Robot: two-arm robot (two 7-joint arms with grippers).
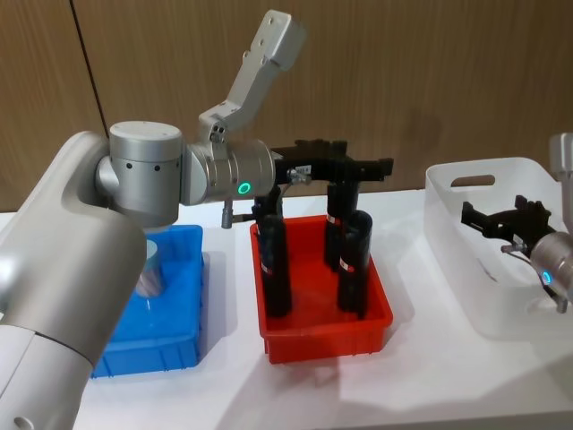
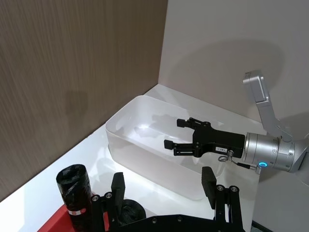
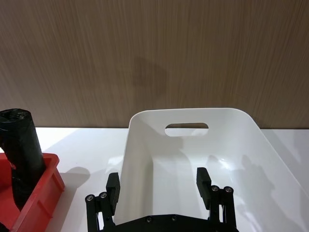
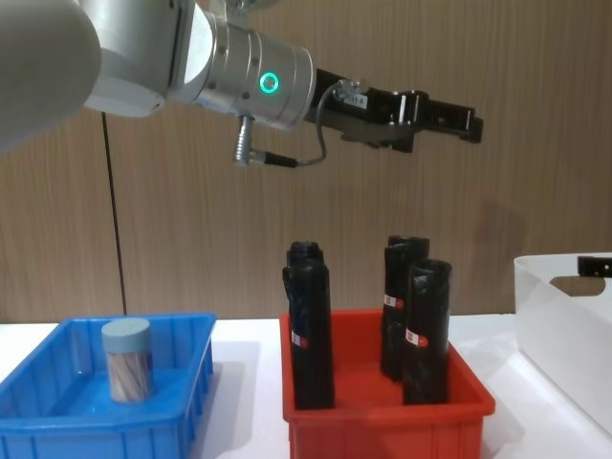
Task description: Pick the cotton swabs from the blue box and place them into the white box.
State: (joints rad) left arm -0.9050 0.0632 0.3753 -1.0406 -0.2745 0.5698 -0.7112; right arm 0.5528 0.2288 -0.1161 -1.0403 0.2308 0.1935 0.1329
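I see one jar of cotton swabs (image 4: 127,359) upright in the blue box (image 4: 57,432), near left. Left gripper (image 4: 467,126) hangs high over the red bin (image 4: 382,427), jaws apart, empty. Right gripper (image 2: 172,132) sits over the white box (image 3: 140,145), also spread, holding nothing.

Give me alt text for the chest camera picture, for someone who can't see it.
The left gripper reaches out empty, high above a red bin holding four upright black rolls. At left, one jar of cotton swabs stands in the blue box; the white box shows at the right edge.
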